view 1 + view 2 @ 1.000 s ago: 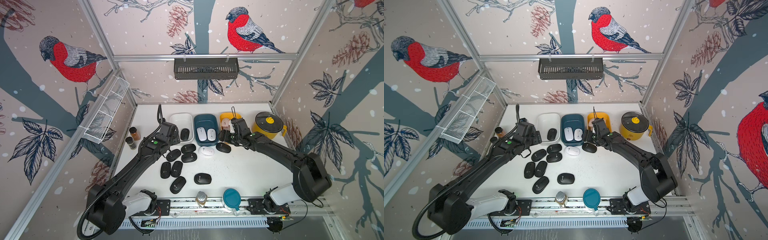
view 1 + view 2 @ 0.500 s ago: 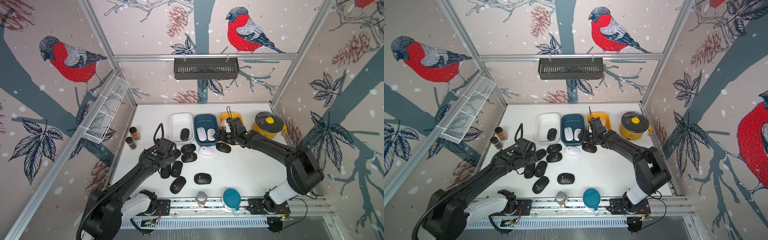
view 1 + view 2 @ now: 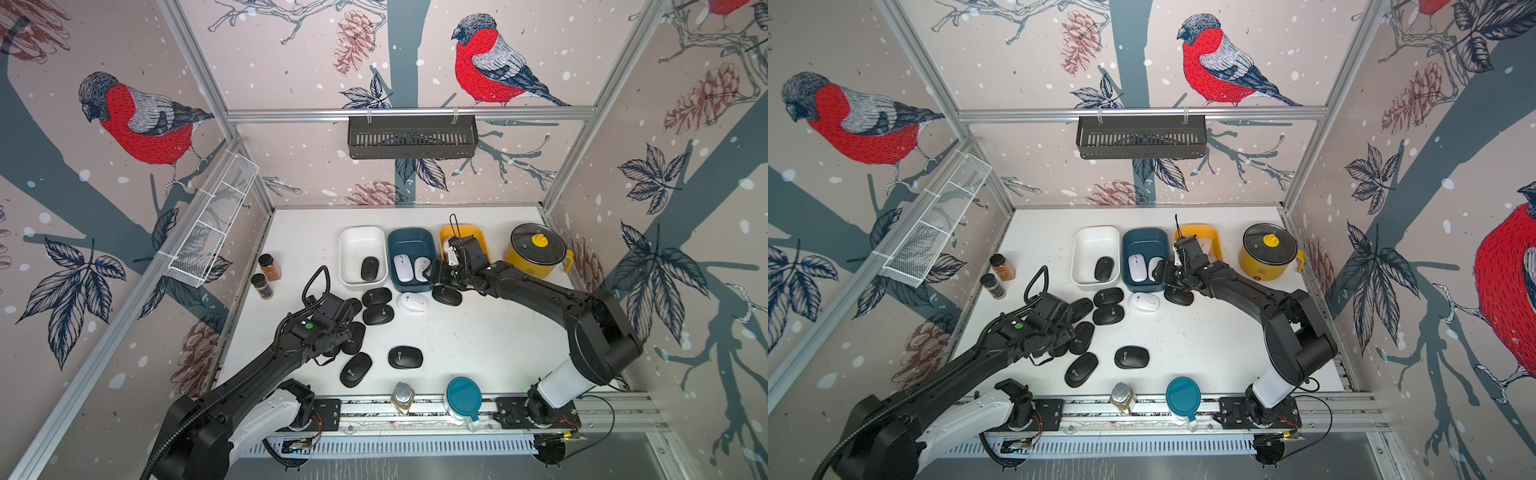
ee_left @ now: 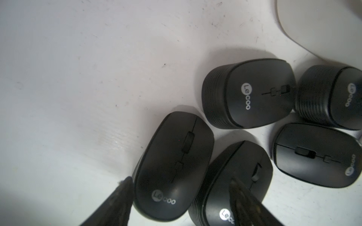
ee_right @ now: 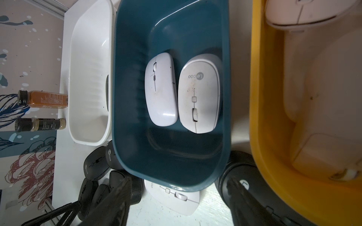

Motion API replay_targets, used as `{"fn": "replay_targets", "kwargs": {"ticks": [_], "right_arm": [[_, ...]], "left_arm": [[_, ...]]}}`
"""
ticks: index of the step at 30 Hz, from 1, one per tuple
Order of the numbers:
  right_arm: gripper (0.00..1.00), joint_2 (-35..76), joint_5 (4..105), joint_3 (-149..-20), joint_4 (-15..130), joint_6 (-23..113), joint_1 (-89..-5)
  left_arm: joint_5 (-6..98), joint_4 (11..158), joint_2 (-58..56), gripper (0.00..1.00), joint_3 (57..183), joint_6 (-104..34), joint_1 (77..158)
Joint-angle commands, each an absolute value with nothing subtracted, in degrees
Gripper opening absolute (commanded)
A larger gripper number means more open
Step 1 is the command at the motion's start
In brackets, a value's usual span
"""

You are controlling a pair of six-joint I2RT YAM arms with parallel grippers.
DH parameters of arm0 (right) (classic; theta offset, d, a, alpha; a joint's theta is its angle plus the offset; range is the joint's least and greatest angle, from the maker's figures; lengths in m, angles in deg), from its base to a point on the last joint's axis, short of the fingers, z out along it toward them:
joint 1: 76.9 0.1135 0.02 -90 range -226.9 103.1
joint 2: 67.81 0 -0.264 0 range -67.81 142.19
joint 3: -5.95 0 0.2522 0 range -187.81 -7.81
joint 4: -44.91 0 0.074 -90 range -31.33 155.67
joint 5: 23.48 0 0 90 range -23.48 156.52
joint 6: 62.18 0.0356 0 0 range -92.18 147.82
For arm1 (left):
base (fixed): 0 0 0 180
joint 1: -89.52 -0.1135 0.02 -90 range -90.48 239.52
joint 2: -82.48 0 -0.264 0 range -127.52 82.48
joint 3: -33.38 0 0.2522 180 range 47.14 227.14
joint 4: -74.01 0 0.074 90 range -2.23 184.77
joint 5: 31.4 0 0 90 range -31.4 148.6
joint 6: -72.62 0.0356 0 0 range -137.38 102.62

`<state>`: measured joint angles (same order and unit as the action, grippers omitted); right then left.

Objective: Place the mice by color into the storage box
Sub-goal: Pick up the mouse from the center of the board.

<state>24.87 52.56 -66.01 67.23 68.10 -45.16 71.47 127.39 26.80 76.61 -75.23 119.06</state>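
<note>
Three bins stand in a row at the back. The white bin (image 3: 361, 237) holds one black mouse (image 3: 370, 268). Two white mice (image 5: 161, 90) lie in the blue bin (image 3: 411, 237). A pink mouse (image 5: 305, 13) sits in the yellow bin (image 3: 478, 235). Several black mice (image 3: 378, 315) and one white mouse (image 3: 413, 302) lie loose on the table. My left gripper (image 4: 181, 181) is low over that cluster, open, its jaws either side of a black mouse (image 4: 172, 166). Above the blue bin's front rim my right gripper (image 5: 178, 181) hangs open and holds nothing.
A yellow pot (image 3: 538, 249) stands at the back right. Two spice jars (image 3: 266, 276) stand near the left wall. A teal-lidded jar (image 3: 463, 392) and a small silver-capped jar (image 3: 402, 397) sit by the front rail. Another black mouse (image 3: 446, 295) lies under the right arm.
My left arm has pulled back from the white bin and come down over the cluster of black mice. The right gripper has hardly moved.
</note>
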Motion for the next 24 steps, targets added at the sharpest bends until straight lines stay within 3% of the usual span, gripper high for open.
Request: {"fn": "replay_targets", "kwargs": {"ticks": [1,24], "right_arm": [[0.77,25.3,51.1,-66.0,65.4,67.9,-44.8],[0.77,25.4,51.1,-65.8,65.3,68.1,-44.7]], "left_arm": [[73.7,129.9,27.4,0.75,74.9,-80.0,119.6],[68.9,123.5,21.1,0.75,74.5,-72.9,119.8]]}}
